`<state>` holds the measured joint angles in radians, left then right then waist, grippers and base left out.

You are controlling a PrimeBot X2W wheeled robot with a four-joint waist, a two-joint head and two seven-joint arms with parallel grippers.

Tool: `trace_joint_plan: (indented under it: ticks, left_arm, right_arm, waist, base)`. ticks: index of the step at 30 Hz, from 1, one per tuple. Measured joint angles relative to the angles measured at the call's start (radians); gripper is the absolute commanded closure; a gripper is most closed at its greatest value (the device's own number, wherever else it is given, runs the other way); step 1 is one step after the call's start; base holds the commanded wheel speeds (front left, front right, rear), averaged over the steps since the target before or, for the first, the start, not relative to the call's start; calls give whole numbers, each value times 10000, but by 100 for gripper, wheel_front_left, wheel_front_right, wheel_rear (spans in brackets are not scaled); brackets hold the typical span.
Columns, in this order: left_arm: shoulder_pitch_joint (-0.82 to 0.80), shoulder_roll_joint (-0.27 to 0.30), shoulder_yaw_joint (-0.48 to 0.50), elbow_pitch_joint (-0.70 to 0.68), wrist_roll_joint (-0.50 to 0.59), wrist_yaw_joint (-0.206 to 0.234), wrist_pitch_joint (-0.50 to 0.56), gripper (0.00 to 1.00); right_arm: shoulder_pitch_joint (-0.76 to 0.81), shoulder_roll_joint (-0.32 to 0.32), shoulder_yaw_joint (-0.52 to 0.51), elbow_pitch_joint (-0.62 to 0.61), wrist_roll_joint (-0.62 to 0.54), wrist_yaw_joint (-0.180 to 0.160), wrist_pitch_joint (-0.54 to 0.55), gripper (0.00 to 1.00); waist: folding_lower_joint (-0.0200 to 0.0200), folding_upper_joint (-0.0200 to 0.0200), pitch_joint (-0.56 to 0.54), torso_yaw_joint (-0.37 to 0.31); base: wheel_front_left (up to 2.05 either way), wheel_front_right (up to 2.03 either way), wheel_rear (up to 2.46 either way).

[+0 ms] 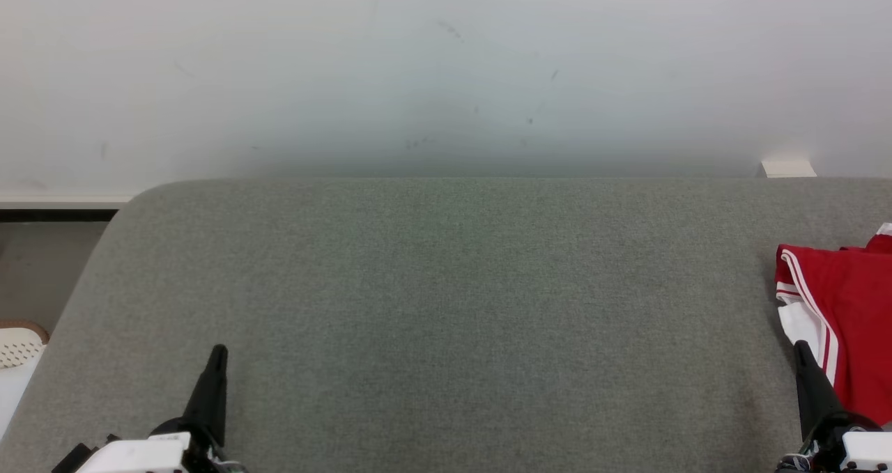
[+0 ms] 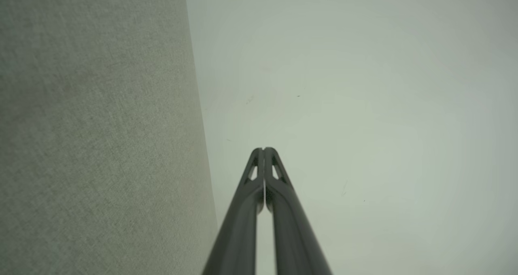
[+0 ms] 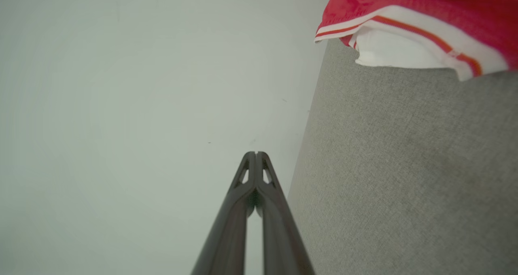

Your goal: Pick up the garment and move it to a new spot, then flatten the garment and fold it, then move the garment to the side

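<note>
The garment is red with white stripes and a white panel. It lies at the right edge of the grey felt table, partly cut off by the head view's border. In the right wrist view the garment sits at the top right. My right gripper is shut and empty, its tip just left of the garment's white hem; its fingertips meet with nothing between them. My left gripper stands shut and empty near the table's front left, its fingertips pressed together.
A pale wall rises behind the table. A small white block sits at the table's far right edge. Left of the table are a floor strip and a white perforated basket.
</note>
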<state>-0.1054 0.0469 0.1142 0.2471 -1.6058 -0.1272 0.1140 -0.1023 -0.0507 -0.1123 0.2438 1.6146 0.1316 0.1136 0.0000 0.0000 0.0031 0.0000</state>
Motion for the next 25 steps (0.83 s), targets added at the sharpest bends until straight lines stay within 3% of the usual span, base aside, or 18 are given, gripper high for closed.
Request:
trace_joint_plan:
  ticks: [25]
  left_arm:
    - [-1, 0, 0, 0, 0, 0, 0, 100]
  right_arm:
    - [0, 2, -6, 2, 0, 0, 2, 100]
  waist:
    - [0, 0, 0, 0]
  base:
    - [0, 0, 0]
